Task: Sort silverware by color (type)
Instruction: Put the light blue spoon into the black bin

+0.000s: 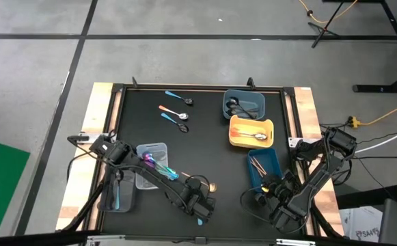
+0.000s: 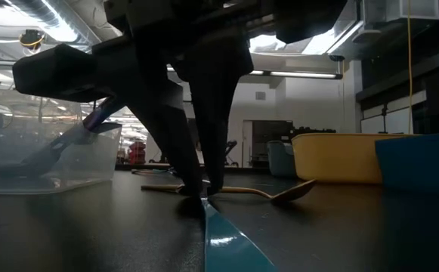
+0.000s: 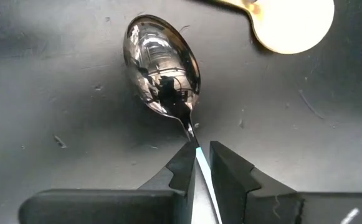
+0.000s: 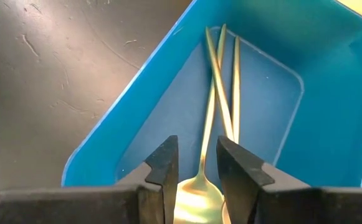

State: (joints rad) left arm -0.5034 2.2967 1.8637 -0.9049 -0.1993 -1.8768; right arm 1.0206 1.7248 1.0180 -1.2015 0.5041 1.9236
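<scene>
left wrist view | left pincer (image 3: 197, 163) slightly open around teal-handled spoon (image 3: 162, 65) | bowl ahead

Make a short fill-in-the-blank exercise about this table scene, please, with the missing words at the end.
1. The left gripper is slightly open around the spoon's ____ handle.
2. The right gripper hovers, open, above the ____ tray.
3. That tray holds spoons of ____ colour.
4. The yellow tray holds ____ spoon.

Missing words: teal-blue; blue; gold; one
</scene>
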